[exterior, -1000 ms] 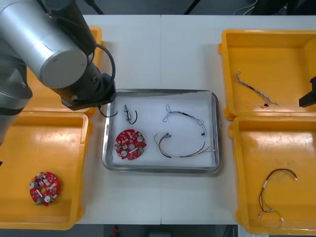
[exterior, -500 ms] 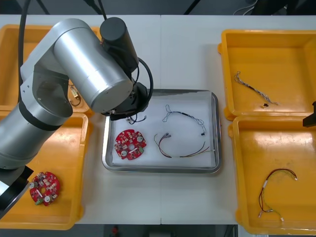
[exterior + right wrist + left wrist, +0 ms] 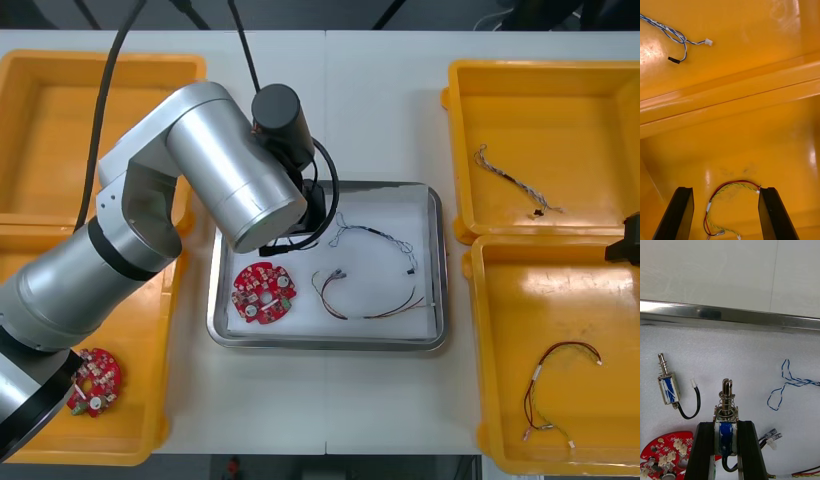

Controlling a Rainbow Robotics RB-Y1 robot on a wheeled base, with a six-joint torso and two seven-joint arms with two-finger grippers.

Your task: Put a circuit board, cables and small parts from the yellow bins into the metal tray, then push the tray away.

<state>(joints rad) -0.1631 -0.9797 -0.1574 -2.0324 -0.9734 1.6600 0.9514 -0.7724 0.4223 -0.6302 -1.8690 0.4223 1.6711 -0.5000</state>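
1. While grasping one small metal part [image 3: 726, 410], left gripper [image 3: 726, 427] hangs over the metal tray [image 3: 325, 344].
2. Tray holds one second small metal part [image 3: 668, 388], one round red circuit board [image 3: 263, 293], two cables [image 3: 375, 235] [image 3: 395, 310].
3. Right gripper [image 3: 726, 190], released, over one yellow bin [image 3: 752, 150].

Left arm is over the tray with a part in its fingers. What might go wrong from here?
1. The left gripper is shut on a small metal part close to the circuit board; dropped here, it may land on the board.
2. Its black lead hangs between the fingers and might snag on release.
3. A second small metal part lies nearby and could get knocked.
The right gripper hovers open over its bin.
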